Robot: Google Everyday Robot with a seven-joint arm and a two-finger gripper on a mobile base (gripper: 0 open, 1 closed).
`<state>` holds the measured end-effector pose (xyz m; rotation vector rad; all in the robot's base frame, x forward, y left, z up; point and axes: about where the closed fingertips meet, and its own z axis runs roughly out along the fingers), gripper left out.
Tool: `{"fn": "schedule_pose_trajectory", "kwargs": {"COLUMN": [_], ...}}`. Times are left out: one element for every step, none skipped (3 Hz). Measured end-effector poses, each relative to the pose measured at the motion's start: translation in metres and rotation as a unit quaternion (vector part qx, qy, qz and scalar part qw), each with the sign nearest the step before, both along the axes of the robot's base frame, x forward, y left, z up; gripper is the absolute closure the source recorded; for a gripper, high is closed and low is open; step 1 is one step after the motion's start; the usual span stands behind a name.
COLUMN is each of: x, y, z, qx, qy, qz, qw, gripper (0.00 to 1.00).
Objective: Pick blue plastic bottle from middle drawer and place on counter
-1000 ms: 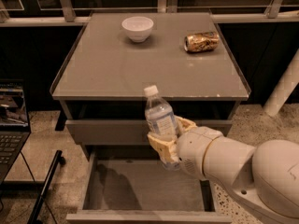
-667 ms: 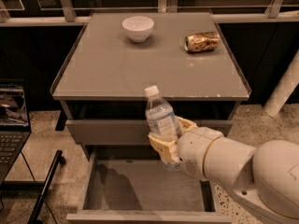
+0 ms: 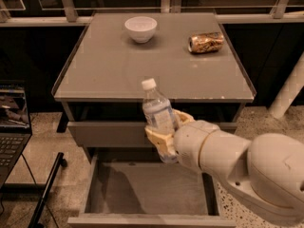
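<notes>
The blue plastic bottle (image 3: 158,115) is clear with a white cap and pale label. It stands nearly upright in my gripper (image 3: 166,133), which is shut on its lower body. The gripper holds it in the air above the open middle drawer (image 3: 142,186), in front of the counter's front edge. The bottle's cap reaches about the level of the counter (image 3: 118,65). The drawer's grey inside is bare where it shows. My white arm (image 3: 247,170) comes in from the lower right and hides the drawer's right part.
A white bowl (image 3: 140,28) sits at the back middle of the counter. A crushed gold can (image 3: 205,42) lies at the back right. A laptop (image 3: 12,122) stands at the left. A closed drawer front (image 3: 107,133) is above the open drawer. A white post (image 3: 289,89) stands right.
</notes>
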<state>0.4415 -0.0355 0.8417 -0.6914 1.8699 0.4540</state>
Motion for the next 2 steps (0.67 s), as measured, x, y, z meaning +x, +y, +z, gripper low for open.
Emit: {"fn": "schedule_pose_trajectory", "kwargs": {"x": [0.028,0.052], "y": [0.013,0.026], "z": [0.022,0.037], "qx": [-0.020,-0.033], "qy": [-0.027,-0.036], "qz": [0.020,0.038], "qw": [0.9992,0.9981], "gripper": [1.00,1.00]}}
